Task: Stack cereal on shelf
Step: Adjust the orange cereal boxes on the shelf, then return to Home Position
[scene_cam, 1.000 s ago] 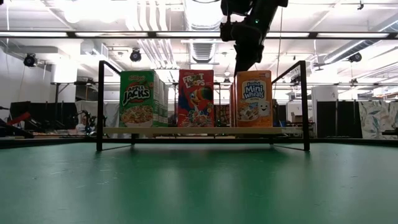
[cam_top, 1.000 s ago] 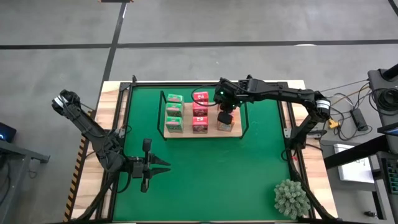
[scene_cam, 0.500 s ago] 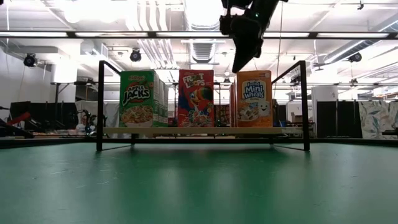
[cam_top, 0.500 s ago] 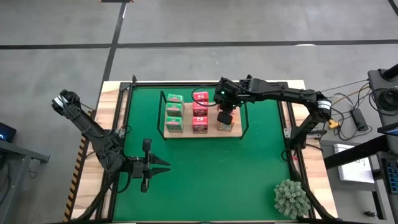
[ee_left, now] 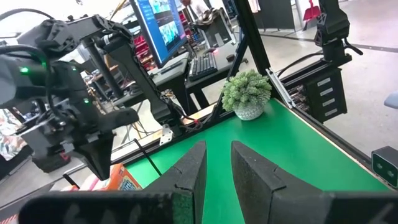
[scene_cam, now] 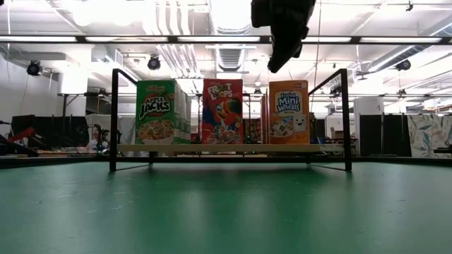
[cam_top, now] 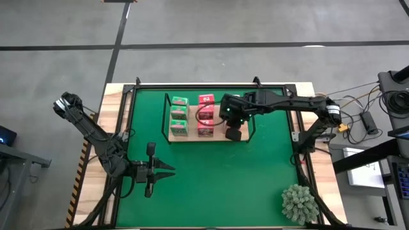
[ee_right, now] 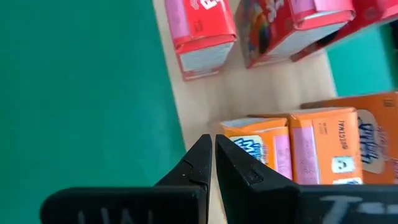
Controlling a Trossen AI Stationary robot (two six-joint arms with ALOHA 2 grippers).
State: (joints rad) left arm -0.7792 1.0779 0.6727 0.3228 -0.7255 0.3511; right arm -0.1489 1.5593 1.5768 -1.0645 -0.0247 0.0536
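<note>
1. Left pincer (cam_top: 167, 170): parked high over the green mat (cam_top: 211, 185) near the bench's near-left corner, well apart from the shelf. Fingers (ee_left: 191, 171) stand a narrow gap apart with nothing between them.
2. Plant (cam_top: 298, 203): spiky grey-green, at the near-right corner of the bench (cam_top: 305, 87). No part in the task.
3. Right pincer (scene_cam: 277, 65): hangs above the shelf's right end, over the orange column, clear of the box tops in the low view. Its fingers (ee_right: 200, 163) are pressed together and carry nothing.
4. Shelf (scene_cam: 212, 148): light-wood board with black wire frame, toward the bench's far edge, centred.
5. Cereal boxes, on the shelf in three columns running near to far:
   - green boxes (cam_top: 179, 115) at the left end;
   - pink-red boxes (cam_top: 206, 115) in the middle;
   - orange boxes (ee_right: 323, 149) at the right end, largely hidden under the right arm in the high view.
   The front box of each column stands upright in the low view. The full count cannot be confirmed.
6. Handling, by judgement: small card boxes, likely light and fairly stiff but crushable under a hard squeeze; printed faces probably smooth and apt to slip. Take hold across the two broad faces near the top, with gentle closure. An upright box tips easily if nudged sideways.
</note>
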